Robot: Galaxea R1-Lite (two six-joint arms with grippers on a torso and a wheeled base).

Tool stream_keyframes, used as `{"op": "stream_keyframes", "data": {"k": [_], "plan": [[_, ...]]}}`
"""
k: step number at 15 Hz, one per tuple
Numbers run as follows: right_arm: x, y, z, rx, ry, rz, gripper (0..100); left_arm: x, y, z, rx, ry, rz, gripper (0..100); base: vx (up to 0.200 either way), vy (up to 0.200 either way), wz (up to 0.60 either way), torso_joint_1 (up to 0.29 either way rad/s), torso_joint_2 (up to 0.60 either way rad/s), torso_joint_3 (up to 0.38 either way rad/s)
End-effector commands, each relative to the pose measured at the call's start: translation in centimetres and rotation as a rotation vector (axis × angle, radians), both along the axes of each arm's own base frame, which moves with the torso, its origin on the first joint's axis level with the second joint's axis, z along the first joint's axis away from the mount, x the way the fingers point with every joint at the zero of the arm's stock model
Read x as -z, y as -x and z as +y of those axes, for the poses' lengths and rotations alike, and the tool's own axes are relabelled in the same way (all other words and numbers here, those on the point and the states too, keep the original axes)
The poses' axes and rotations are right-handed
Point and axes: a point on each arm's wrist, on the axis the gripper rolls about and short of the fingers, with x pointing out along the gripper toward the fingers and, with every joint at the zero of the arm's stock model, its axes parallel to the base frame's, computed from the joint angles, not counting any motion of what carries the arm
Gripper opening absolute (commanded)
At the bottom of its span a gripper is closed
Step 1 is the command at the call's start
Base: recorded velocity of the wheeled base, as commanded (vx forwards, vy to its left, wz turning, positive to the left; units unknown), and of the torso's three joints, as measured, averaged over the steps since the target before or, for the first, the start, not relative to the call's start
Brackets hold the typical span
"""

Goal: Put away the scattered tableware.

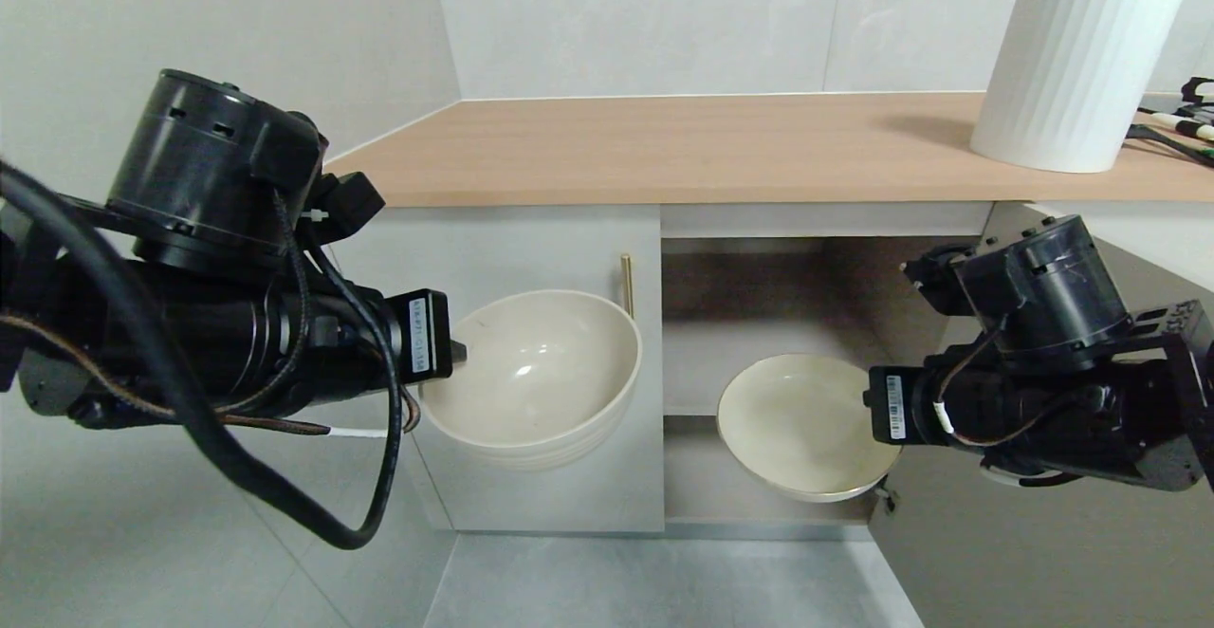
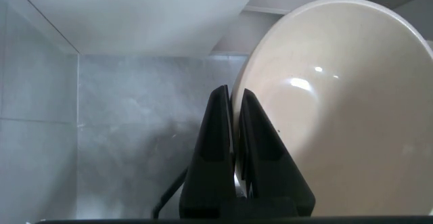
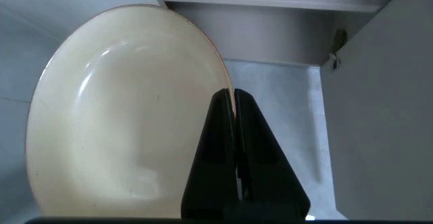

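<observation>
- The left claw (image 2: 234,97) is clenched on the rim of the deep bowl (image 1: 536,372). Its two fingers pinch the wall from inside and out.
- The deep bowl is in the air, tipped so its hollow faces up and outward. It reaches from the claw toward the robot's right.
- The right claw (image 3: 233,99) is likewise clamped on the rim of the shallow bowl (image 1: 801,424), which is also tilted and reaches toward the robot's left.
- The deep bowl hangs in front of the closed door (image 1: 531,249). The shallow bowl hangs in front of the open cupboard (image 1: 759,324), low against its opening. How far inside it sits cannot be told.
- The right arm is judged nearer to stowing, since the opening lies straight beyond its bowl. The left bowl must first cross to the robot's right, and the two rims are close enough to risk knocking together.
- Above, the worktop (image 1: 664,149) carries a ribbed white vessel (image 1: 1076,68).
</observation>
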Motion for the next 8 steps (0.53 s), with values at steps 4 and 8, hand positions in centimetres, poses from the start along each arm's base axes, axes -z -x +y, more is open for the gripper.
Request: {"op": "stream_keyframes", "data": {"k": [4, 8], "plan": [[2.6, -2.8, 1.2, -0.017, 0.016, 0.086, 0, 0.0, -0.3, -0.2, 0.004, 0.004, -0.012, 0, 0.0, 0.0, 0.0, 0.0, 0.0, 0.0], [5.8, -7.2, 2.7, 0.019, 0.033, 0.105, 0, -0.1, -0.4, -0.2, 0.003, 0.009, -0.022, 0, 0.0, 0.0, 0.0, 0.0, 0.0, 0.0]]}}
